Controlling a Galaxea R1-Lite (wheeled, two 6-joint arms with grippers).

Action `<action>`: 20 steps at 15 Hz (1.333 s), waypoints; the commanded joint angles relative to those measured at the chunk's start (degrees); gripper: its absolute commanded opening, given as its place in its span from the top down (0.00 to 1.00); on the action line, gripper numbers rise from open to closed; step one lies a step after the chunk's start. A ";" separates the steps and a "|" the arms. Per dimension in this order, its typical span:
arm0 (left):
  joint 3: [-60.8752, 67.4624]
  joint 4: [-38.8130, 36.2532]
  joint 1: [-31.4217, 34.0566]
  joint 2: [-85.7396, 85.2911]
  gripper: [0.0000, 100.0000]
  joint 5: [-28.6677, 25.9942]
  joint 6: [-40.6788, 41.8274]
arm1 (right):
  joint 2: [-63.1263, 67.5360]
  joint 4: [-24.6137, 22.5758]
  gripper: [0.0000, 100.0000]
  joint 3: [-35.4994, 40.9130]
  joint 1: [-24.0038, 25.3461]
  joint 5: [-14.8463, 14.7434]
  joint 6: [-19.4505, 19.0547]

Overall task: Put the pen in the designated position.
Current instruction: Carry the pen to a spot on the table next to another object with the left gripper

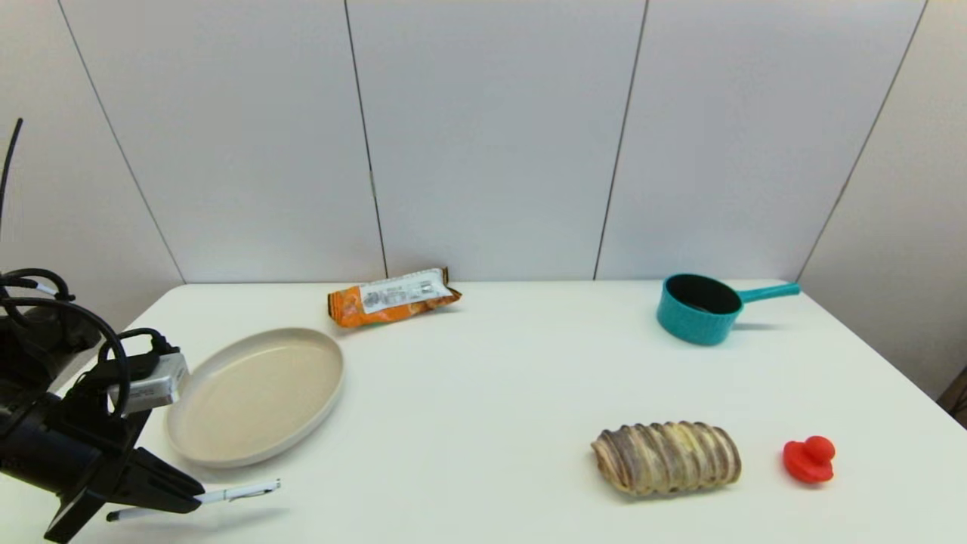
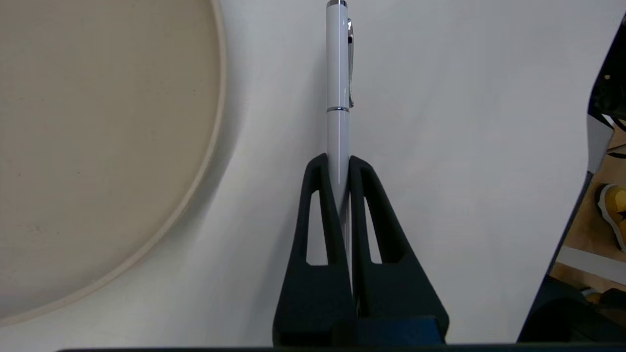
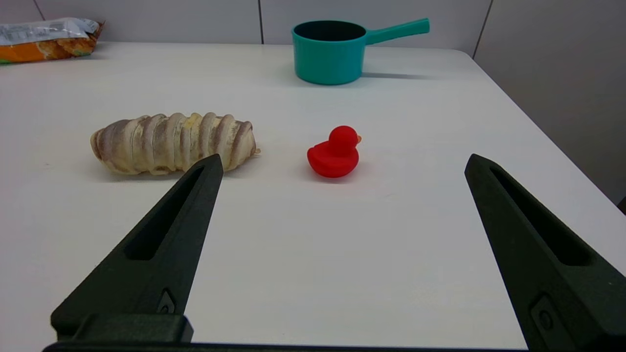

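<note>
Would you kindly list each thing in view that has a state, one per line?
Pen: clamped between the left gripper's jaws, lying about level, near the plate.
Left gripper: shut on the pen.
Right gripper: open, holding nothing.
Plate: upright, nothing on it.
Teal saucepan: upright.
Snack packet: lying flat.
Red duck: upright.
Bread: lying on the table.

Head cam: high, looks forward-down over whole table (image 1: 483, 393). Left wrist cam: close, straight down past closed jaws; shares plate (image 2: 98, 146) with head. Right wrist cam: low, level beyond wide-open jaws; shares duck (image 3: 334, 152), saucepan (image 3: 337, 49).
</note>
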 commanded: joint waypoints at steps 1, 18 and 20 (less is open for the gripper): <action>0.15 -1.07 0.03 1.52 1.00 0.31 0.44 | 0.00 0.06 0.00 0.05 -0.07 0.03 -0.02; 2.79 -6.78 0.03 3.19 1.00 0.49 0.35 | 0.00 -0.03 0.00 0.05 0.02 0.03 -0.02; 2.79 -6.96 -0.06 3.62 1.00 0.49 0.44 | 0.00 0.06 0.00 0.05 0.02 0.03 -0.02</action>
